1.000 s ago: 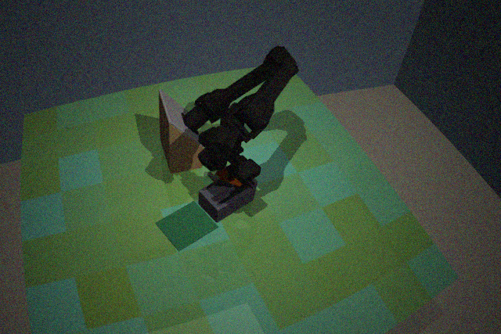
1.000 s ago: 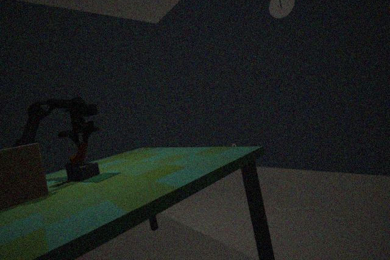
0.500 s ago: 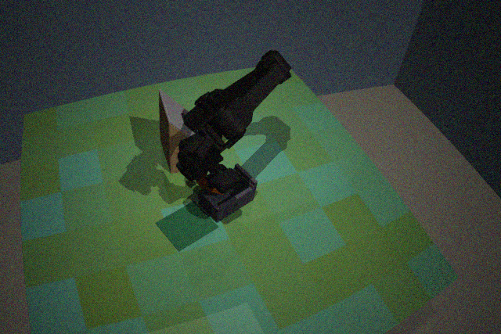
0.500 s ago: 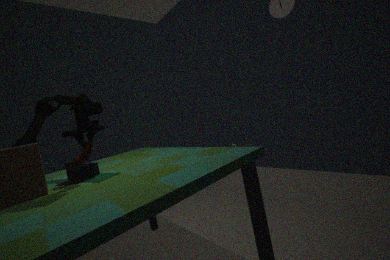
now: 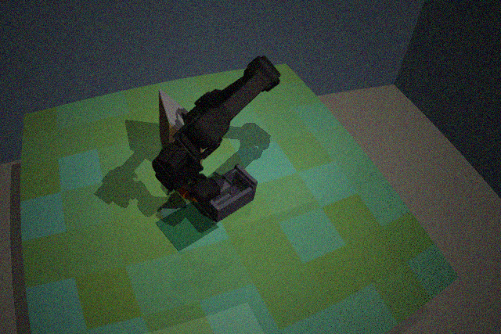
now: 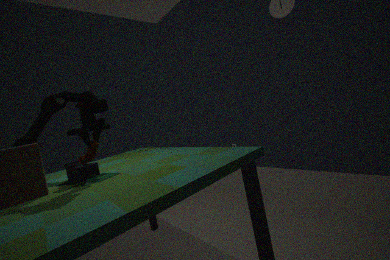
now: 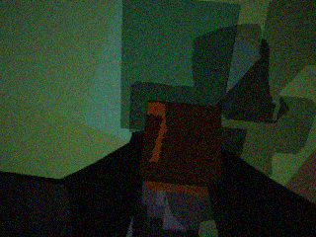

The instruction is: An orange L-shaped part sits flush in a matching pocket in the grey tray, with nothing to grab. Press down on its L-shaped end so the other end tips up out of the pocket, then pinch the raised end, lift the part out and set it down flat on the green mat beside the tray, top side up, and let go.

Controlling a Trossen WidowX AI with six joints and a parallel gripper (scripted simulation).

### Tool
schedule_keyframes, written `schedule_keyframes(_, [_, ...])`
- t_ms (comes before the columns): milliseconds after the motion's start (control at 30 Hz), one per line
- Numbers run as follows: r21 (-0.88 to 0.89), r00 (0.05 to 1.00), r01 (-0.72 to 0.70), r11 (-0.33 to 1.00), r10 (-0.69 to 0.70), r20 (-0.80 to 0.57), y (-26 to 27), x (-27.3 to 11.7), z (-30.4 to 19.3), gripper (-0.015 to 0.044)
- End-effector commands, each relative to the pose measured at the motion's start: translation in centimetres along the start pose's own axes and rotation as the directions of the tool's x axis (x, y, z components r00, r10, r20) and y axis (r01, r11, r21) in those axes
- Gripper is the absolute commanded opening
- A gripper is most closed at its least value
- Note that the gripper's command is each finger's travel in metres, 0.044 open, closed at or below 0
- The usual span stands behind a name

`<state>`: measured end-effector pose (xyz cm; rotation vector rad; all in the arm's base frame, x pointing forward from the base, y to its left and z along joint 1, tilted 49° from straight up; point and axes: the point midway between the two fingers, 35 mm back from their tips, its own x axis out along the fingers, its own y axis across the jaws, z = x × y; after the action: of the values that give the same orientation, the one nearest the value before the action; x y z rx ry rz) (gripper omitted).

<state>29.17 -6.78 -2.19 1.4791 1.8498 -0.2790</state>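
Observation:
The orange part (image 5: 184,192) (image 6: 91,150) (image 7: 190,148) is out of the grey tray (image 5: 236,199) (image 6: 82,173) (image 7: 190,204), steeply tilted in the exterior view. My gripper (image 6: 93,144) is shut on its upper end and holds it above the table, near the tray's mat-side end. In the wrist view, the part's far end overlaps the near edge of the green mat (image 5: 182,237) (image 6: 108,176) (image 7: 158,39), and the tray shows below it. The tray's pocket is partly visible and empty in the top view. The arm hides most of the part there.
A tan wedge-shaped block (image 5: 163,130) (image 6: 23,175) stands behind the gripper in the top view and at the left edge in the exterior view. Dark shadows of the arm fall across the mat and the patchwork table top (image 5: 258,269) (image 6: 132,194).

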Motion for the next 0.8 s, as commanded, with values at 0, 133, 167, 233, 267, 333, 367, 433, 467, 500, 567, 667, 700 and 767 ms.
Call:
schedule_keyframes(0, [-0.009, 1.000, -0.002, 1.000, 0.002, 0.012, 0.1, -0.3, 1.6, 0.0000])
schedule_keyframes(133, [-0.010, 1.000, -0.002, 1.000, 0.002, 0.013, 0.1, -0.3, 3.1, 0.0000])
schedule_keyframes(167, [-0.010, 1.000, -0.002, 1.000, 0.002, 0.013, 0.1, -0.3, 3.2, 0.0000])
schedule_keyframes(233, [-0.010, 1.000, -0.002, 1.000, 0.002, 0.013, 0.1, -0.3, 3.2, 0.0000])
schedule_keyframes(267, [-0.010, 1.000, -0.002, 1.000, 0.002, 0.013, 0.1, -0.2, 3.2, 0.0000])
schedule_keyframes(333, [-0.010, 1.000, -0.002, 1.000, 0.002, 0.013, 0.1, -0.1, 3.2, 0.0000])
schedule_keyframes(367, [-0.010, 1.000, -0.002, 1.000, 0.002, 0.013, 0.1, 0.1, 3.2, 0.0000])
schedule_keyframes(433, [-0.010, 1.000, -0.002, 1.000, 0.002, 0.013, 0.1, 0.4, 3.2, 0.0000])
schedule_keyframes(467, [-0.010, 1.000, -0.002, 1.000, 0.002, 0.013, 0.1, 0.5, 3.2, 0.0000])
schedule_keyframes(500, [-0.010, 1.000, -0.002, 1.000, 0.002, 0.013, 0.1, 0.7, 3.2, 0.0000])
schedule_keyframes(567, [-0.010, 1.000, -0.002, 1.000, 0.002, 0.013, 0.1, 1.0, 3.2, 0.0000])
schedule_keyframes(667, [-0.010, 1.000, -0.002, 1.000, 0.002, 0.012, 0.1, 1.5, 3.2, 0.0000])
schedule_keyframes(700, [-0.010, 1.000, -0.002, 1.000, 0.002, 0.012, 0.1, 1.6, 3.2, 0.0000])
schedule_keyframes(767, [-0.010, 1.000, -0.002, 1.000, 0.003, 0.012, 0.1, 1.9, 3.2, 0.0000])
